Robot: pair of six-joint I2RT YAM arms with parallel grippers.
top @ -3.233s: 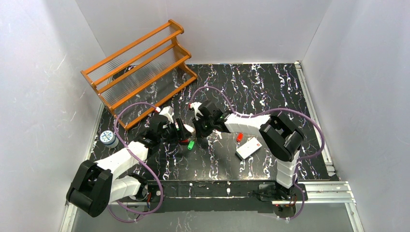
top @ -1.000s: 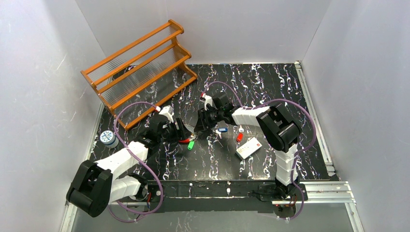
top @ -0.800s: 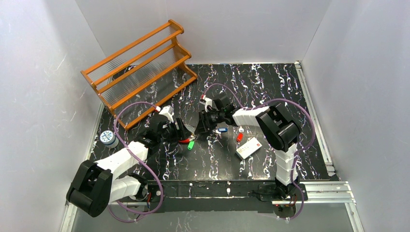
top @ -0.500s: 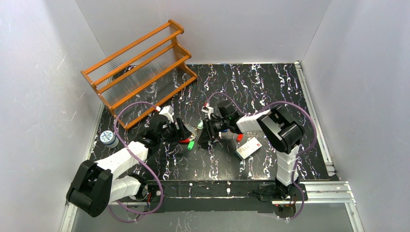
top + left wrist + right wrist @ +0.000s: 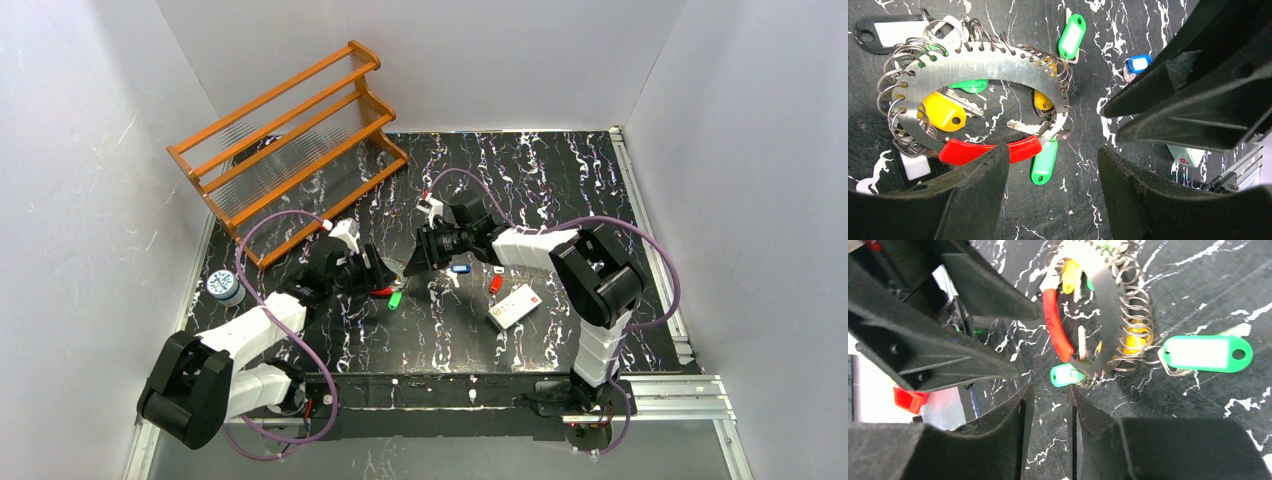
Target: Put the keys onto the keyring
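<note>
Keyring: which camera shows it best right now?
Left wrist: the keyring lies whole and sharp there, showing its silver band, small wire loops and red grip. Right wrist shows it foreshortened, with its far end cut off by the frame. Top external shows only a red speck.

Nothing here reads as words or numbers. The white box (image 5: 513,305), right of the keyring (image 5: 988,65), carries a red mark too small to read; the green key tag (image 5: 1205,353) beside the keyring has a blank label.
</note>
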